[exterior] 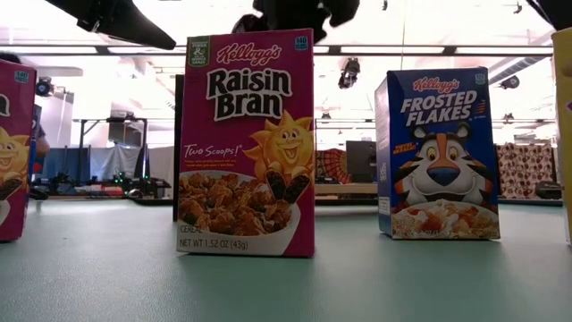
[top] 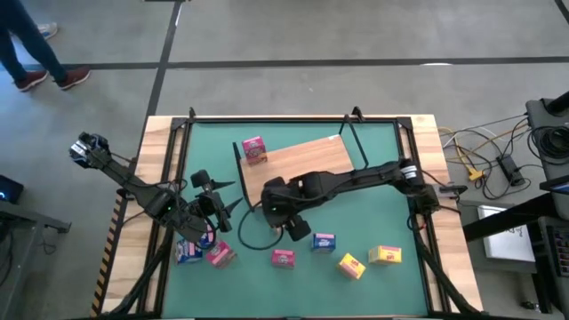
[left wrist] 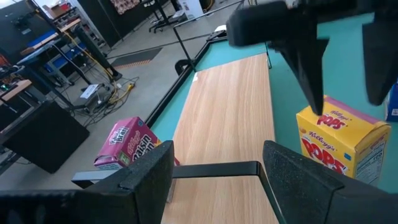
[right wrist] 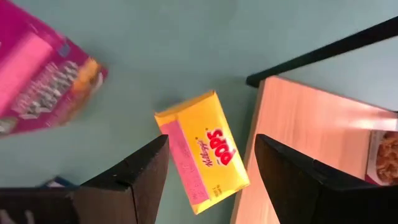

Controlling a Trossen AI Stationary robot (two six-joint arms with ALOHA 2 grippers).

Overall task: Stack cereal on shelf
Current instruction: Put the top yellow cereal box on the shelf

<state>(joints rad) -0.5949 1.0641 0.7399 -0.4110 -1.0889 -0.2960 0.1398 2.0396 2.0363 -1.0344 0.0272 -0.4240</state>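
A: How is the right gripper [right wrist: 211, 142] set?

B: Its fingers are spread, and nothing is pinched. It is held above the mat, pointing down, just beside the near corner of the shelf [top: 307, 160].

A: And what is seen outward from it?

B: A yellow cereal box [right wrist: 202, 152] is found directly beneath, in the gap between the two fingers but apart from both. In the right wrist view its long axis is seen running roughly along the gap, a little skewed, so the narrow width is presented to the jaws. A small twist of the wrist is probably called for before the descent.

A: Which arm is nearer to it?

B: The right one, clearly. It is stretched in from the right edge of the table, with the wrist bent downward over the box.

A: And the left gripper [left wrist: 214, 180]?

B: It is held high at the shelf's left side, fingers spread and empty, and is aimed along the board.

A: Where is the other cereal placed?

B: One pink box [top: 254, 149] is seen at the shelf's far left corner. The other boxes are scattered on the mat [top: 373, 209] towards the front.
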